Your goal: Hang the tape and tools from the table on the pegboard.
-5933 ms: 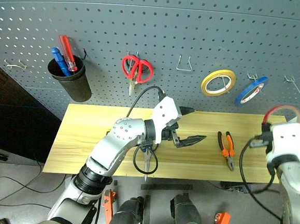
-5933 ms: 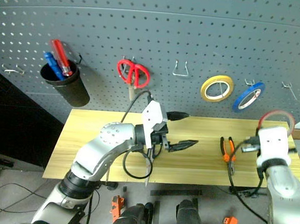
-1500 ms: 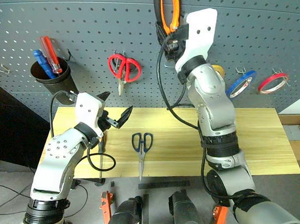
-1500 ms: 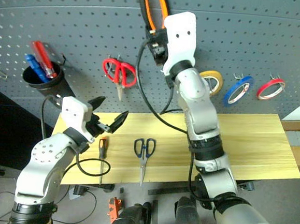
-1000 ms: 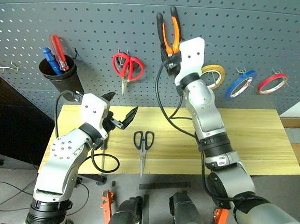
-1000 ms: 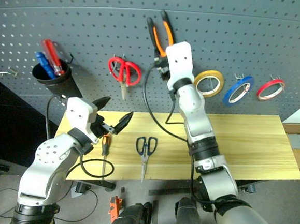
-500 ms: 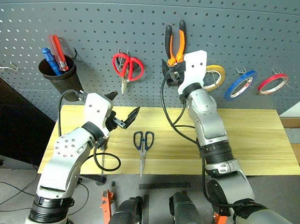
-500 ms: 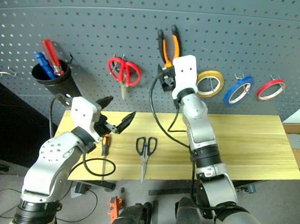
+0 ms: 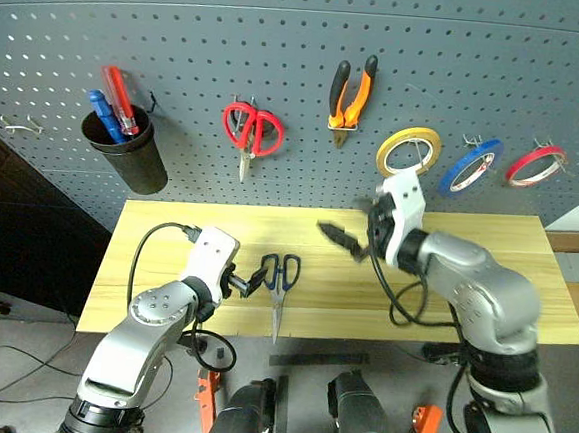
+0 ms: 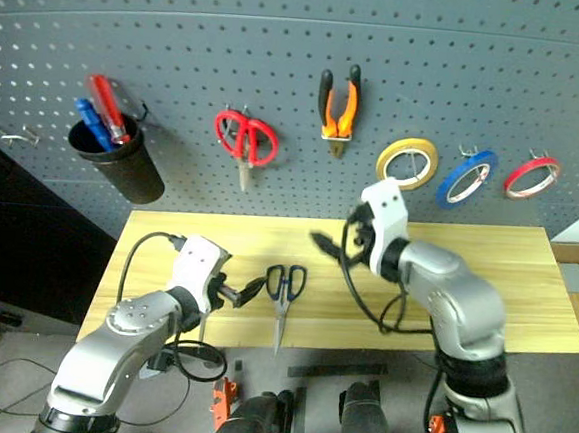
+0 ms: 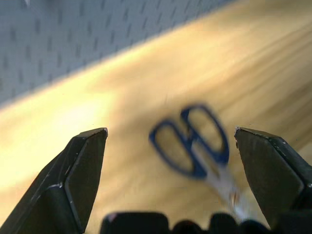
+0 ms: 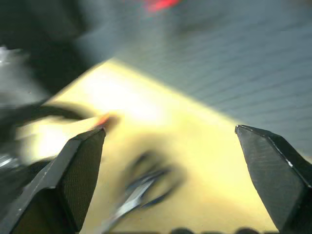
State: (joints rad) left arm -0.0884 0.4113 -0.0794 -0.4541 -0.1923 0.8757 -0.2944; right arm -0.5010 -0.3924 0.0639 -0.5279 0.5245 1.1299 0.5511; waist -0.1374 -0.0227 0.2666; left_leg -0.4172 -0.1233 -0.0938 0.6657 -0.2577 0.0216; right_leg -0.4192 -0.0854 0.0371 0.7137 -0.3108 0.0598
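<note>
The pliers (image 9: 351, 89) hang on the pegboard (image 9: 184, 28), between red-handled scissors and a yellow roll. At the far right of the board hangs the red tape (image 9: 534, 166). The blue-handled scissors (image 9: 279, 281) lie on the table (image 9: 494, 293), blades toward the front edge. My left gripper (image 9: 247, 279) is open, low over the table just left of the scissors' handles (image 11: 192, 146), which sit ahead between its fingers. Open and empty, my right gripper (image 9: 346, 241) hovers above the table's middle, below the pliers. My left hand hides the screwdriver.
A black cup (image 9: 134, 154) with a red and a blue screwdriver hangs at the board's left. Red-handled scissors (image 9: 251, 131), a yellow roll (image 9: 408, 153) and a blue roll (image 9: 471, 166) also hang there. A bare hook (image 9: 21, 125) is at the far left.
My right gripper has let go of the pliers, which now hang on the board, and has dropped back toward the table. My left gripper has sunk beside the scissors.
</note>
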